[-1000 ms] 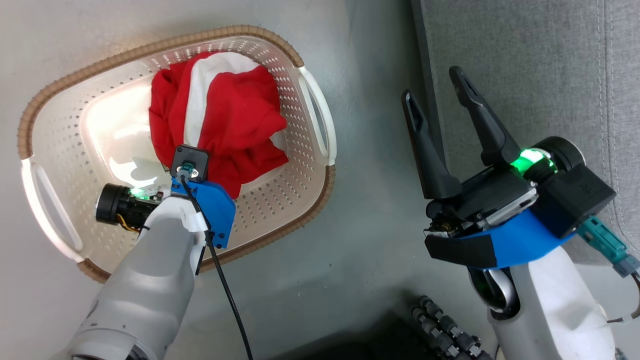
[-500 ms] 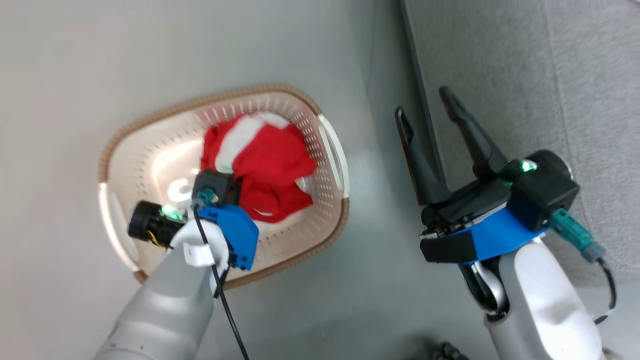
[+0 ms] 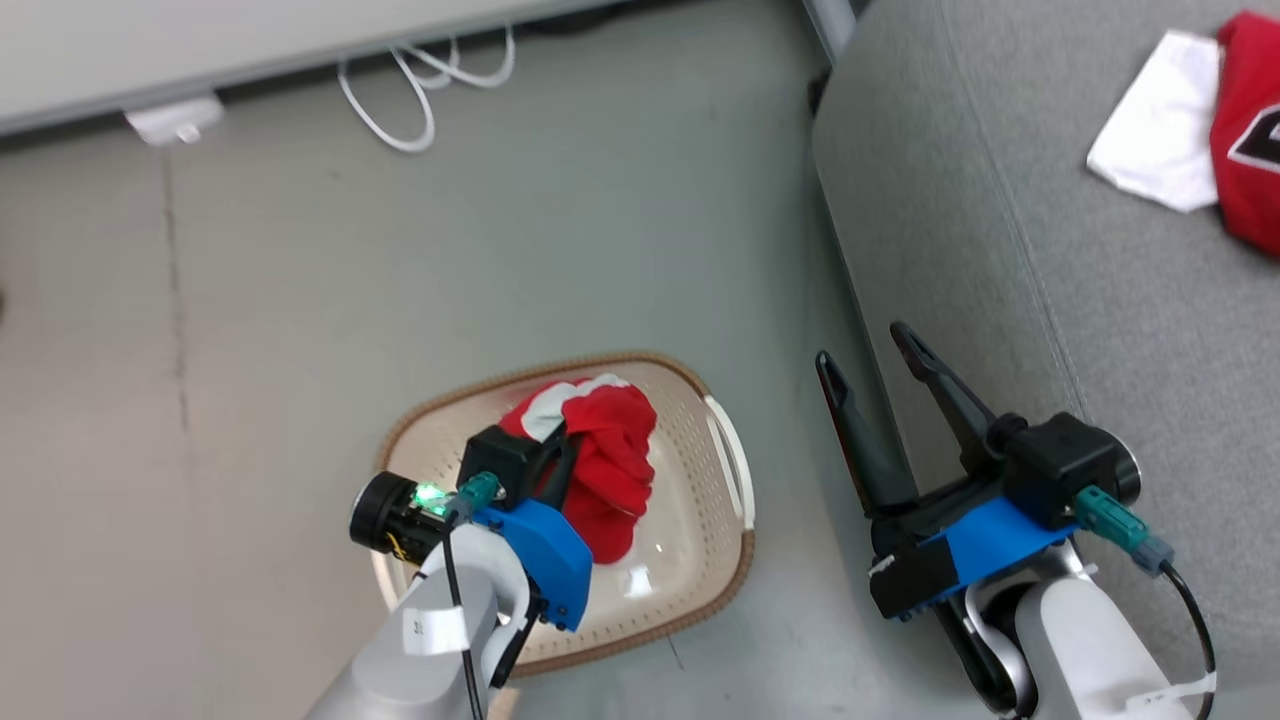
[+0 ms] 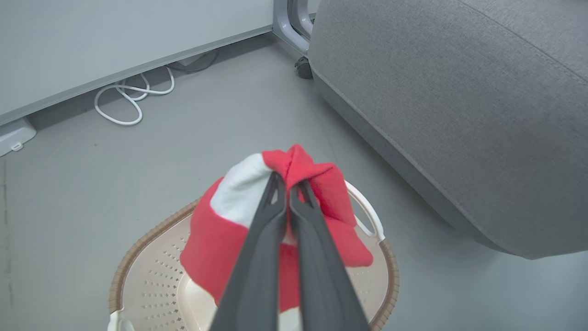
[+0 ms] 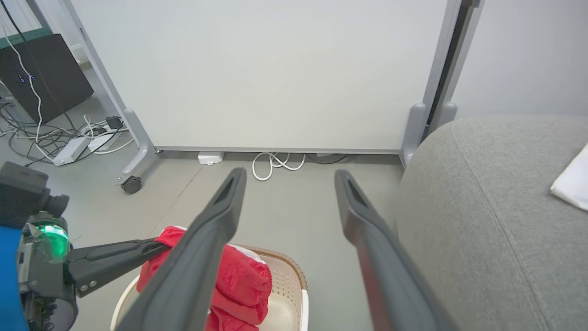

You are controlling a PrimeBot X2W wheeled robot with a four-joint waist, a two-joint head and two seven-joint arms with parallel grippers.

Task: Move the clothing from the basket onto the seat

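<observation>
Above basket (image 3: 690,540) on floor, we are pinching red white-striped garment (image 4: 206,248) in left gripper (image 4: 288,181), jaws pressed together on bunched top, cloth hanging into basket. Right gripper (image 3: 862,345) hovering beside seat (image 3: 1000,250) edge, jaws spread, empty. Red jersey (image 3: 1250,150) and white fabric (image 3: 1150,140) lying touching toward seat's far right.

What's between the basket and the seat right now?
Only bare floor between basket and seat, clearest in the left wrist view. In the head view the open right gripper hangs over that strip.
</observation>
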